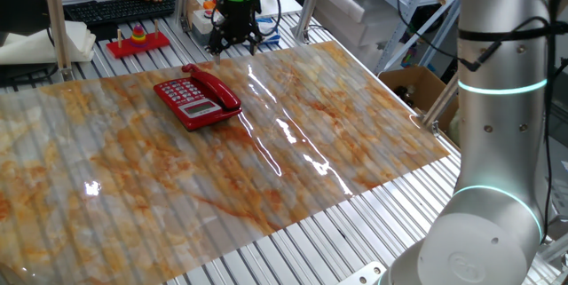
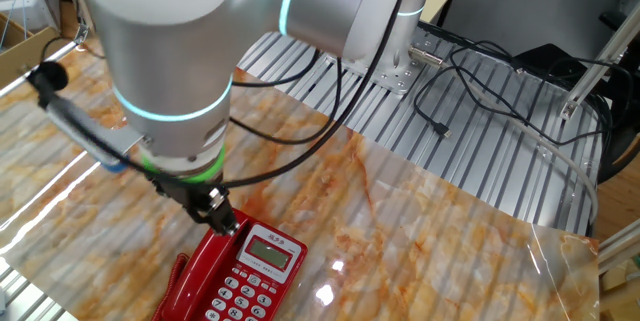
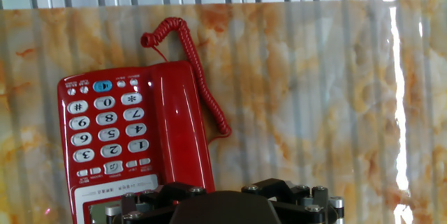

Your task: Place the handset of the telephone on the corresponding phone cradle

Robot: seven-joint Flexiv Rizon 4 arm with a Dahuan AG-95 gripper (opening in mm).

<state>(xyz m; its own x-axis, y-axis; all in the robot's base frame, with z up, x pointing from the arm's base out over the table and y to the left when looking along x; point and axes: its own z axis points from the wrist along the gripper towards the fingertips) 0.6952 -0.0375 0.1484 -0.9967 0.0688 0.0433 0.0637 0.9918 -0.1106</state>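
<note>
The red telephone (image 1: pixel 191 100) lies on the marbled mat, its pale keypad panel (image 3: pixel 105 128) facing up. The glossy red handset (image 3: pixel 178 123) lies along the phone cradle on the base's long edge, with its coiled cord (image 3: pixel 202 77) trailing off on the mat. The handset also shows in one fixed view (image 1: pixel 219 90) and in the other fixed view (image 2: pixel 183 279). My gripper (image 1: pixel 234 45) hangs high above the mat, over the phone's display end, fingers spread and empty. In the other fixed view it (image 2: pixel 218 213) shows at the phone's display end. The hand view shows the phone, its cord and the mat, with the hand's black body (image 3: pixel 223 208) only at the bottom edge.
A red toy tray with coloured rings (image 1: pixel 138 41) and a keyboard (image 1: pixel 106 5) are at the back left. A cardboard box (image 1: pixel 413 85) stands off the table's right side. The arm's base (image 1: pixel 493 187) fills the right foreground. Cables (image 2: pixel 500 81) lie on the slatted table.
</note>
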